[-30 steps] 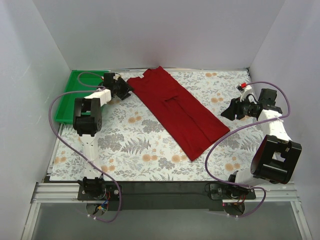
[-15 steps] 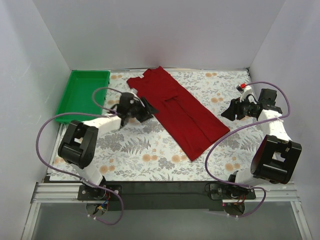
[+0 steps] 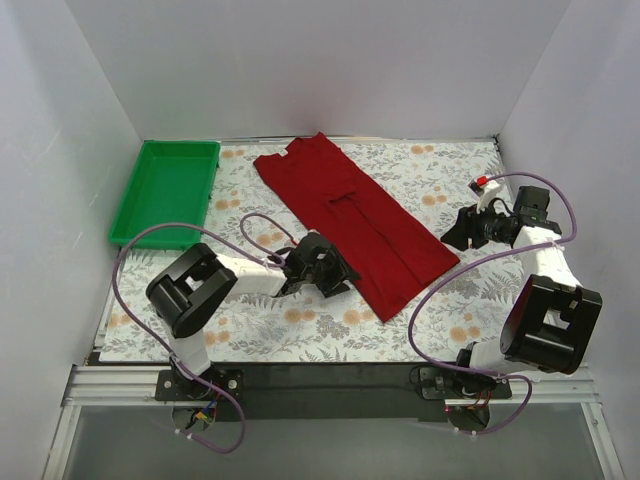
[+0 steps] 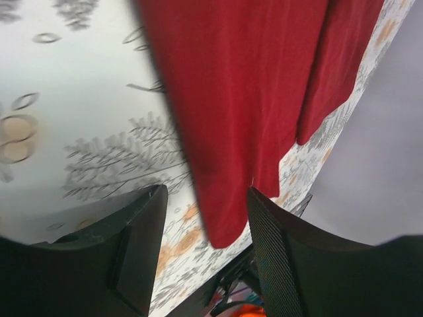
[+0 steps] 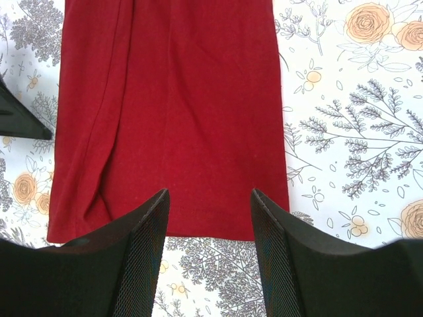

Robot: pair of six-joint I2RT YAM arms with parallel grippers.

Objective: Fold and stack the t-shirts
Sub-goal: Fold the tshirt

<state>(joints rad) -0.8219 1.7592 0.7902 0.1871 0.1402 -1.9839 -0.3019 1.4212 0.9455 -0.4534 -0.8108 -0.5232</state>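
The dark red t-shirt [image 3: 355, 220] lies folded into a long strip, running diagonally from the back centre toward the front right of the floral table. My left gripper [image 3: 335, 275] is open and empty, low over the table beside the shirt's near-left edge; the left wrist view shows the shirt [image 4: 244, 99] between and beyond the open fingers [image 4: 142, 244]. My right gripper [image 3: 455, 232] is open and empty, just off the shirt's right hem end; the right wrist view shows the hem [image 5: 172, 132] just ahead of its open fingers [image 5: 268, 251].
A green tray [image 3: 165, 190] sits at the back left corner. White walls enclose the table on three sides. The table's floral cover [image 3: 250, 320] is bare at the front and far right. Purple cables loop from both arms.
My left arm has swung from the green tray, across the table, down to the shirt's near-left edge. My right gripper has shifted slightly closer to the shirt's hem.
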